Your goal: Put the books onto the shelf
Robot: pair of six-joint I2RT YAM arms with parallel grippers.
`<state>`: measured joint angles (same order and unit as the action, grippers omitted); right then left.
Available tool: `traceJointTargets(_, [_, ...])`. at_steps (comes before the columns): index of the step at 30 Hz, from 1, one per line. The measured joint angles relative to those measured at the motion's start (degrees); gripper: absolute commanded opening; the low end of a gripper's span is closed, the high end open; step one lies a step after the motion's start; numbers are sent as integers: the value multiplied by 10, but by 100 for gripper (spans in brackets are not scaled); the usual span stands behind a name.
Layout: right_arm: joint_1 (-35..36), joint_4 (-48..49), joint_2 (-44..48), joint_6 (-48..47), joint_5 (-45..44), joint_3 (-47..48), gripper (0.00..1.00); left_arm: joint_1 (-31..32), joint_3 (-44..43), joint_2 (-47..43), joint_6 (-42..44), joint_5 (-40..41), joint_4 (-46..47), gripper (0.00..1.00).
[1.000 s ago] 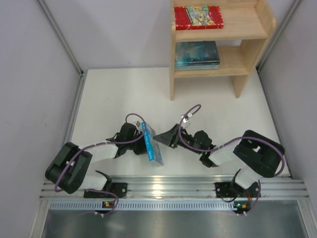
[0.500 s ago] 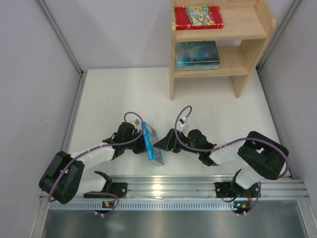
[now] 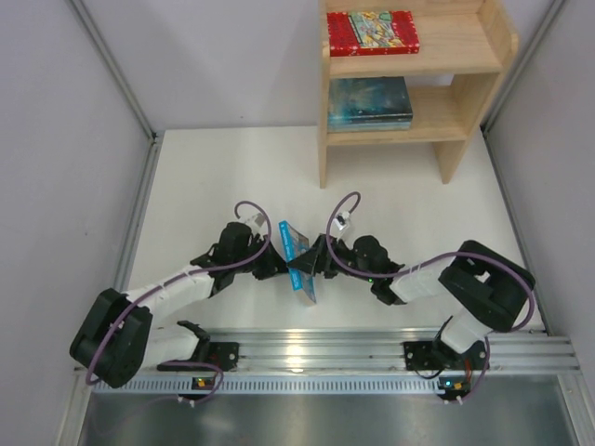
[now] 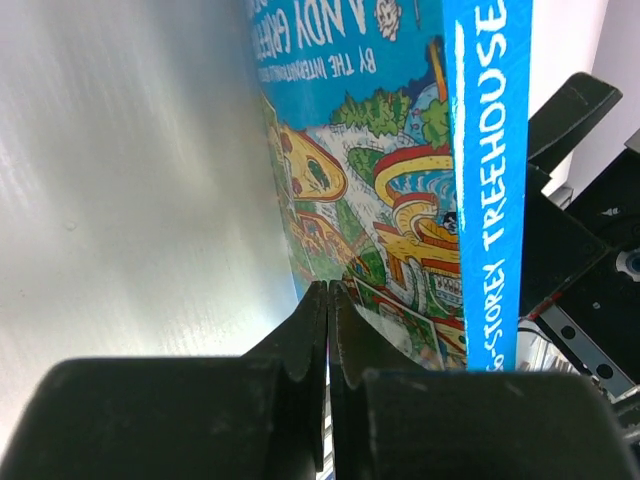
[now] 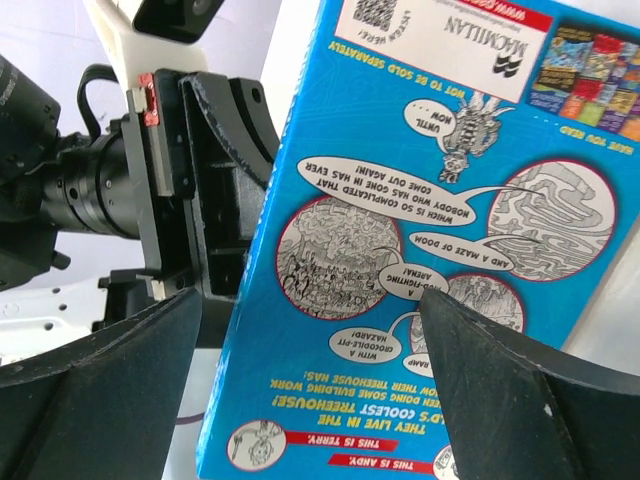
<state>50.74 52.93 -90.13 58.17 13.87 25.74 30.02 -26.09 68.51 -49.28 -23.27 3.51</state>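
A bright blue cartoon book [image 3: 299,253] stands on edge on the white table [image 3: 223,177] between my two grippers. My left gripper [image 3: 277,265] is shut, and in the left wrist view its tips [image 4: 328,292] rest against the book's picture cover [image 4: 370,190]; nothing shows between the jaws. My right gripper [image 3: 313,259] is open. In the right wrist view its fingers [image 5: 100,390] spread wide in front of the book's back cover [image 5: 400,150]. On the wooden shelf [image 3: 469,51], a red book [image 3: 372,32] lies on the top tier and a dark teal book [image 3: 370,102] on the lower one.
The shelf stands at the table's back right, against grey walls [image 3: 56,139]. An aluminium rail [image 3: 307,351] runs along the near edge, with both arm bases on it. Purple cables [image 3: 339,218] loop above the wrists.
The left arm has pushed the blue book to the right and a little away. The right gripper has moved down beside the book and opened wider.
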Motion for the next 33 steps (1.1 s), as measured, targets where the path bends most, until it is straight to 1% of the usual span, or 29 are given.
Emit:
traceJointTargets(3, [-9,6,-4,-1,2,0,92,7,0,7,-5,-1,13,0])
traceJointTargets(8, [-18,-5,4,-11,-5,0,92,37,-17,9,-16,-10,26,0])
traceJointTargets(11, [-22,-38,26,-26,-12,0,88,58,-37,18,-19,-20,33,0])
traceJointTargets(14, [-22,-92,57,-42,-25,6,77,68,-47,30,-19,-23,44,0])
traceJointTargets(15, [-22,-111,66,-49,-30,7,70,68,-47,33,-19,-23,45,0])
traceJointTargets(17, [-22,-143,80,-65,-37,8,62,70,-47,39,-19,-21,45,0])
traceJointTargets(18, [-22,-163,86,-75,-41,13,51,70,-47,41,-18,-18,45,0])
traceJointTargets(20, [-22,-198,96,-94,-50,23,42,71,-47,42,-18,-11,41,0])
traceJointTargets(21, [-22,-210,99,-103,-55,27,33,70,-47,42,-17,-9,40,0])
traceJointTargets(23, [-22,-240,103,-122,-68,36,25,69,-47,41,-16,0,34,0])
traceJointTargets(24, [-22,-253,102,-128,-74,38,14,69,-47,40,-15,4,31,0])
traceJointTargets(26, [-21,-280,102,-133,-75,38,0,70,-51,37,-9,18,18,0])
traceJointTargets(27, [-21,-289,102,-133,-76,39,0,70,-55,35,-5,24,7,2])
traceJointTargets(28, [-21,-295,102,-133,-76,40,0,70,-60,29,2,38,-10,9])
traceJointTargets(29, [-21,-300,102,-133,-77,40,0,70,-67,22,10,50,-30,33])
traceJointTargets(30, [-22,-303,102,-131,-78,41,0,69,-75,12,19,65,-55,49])
traceJointTargets(32, [-26,-304,102,-125,-75,40,0,67,-93,-16,35,92,-103,66])
traceJointTargets(33, [-31,-302,102,-116,-64,40,0,64,-103,-36,42,105,-129,69])
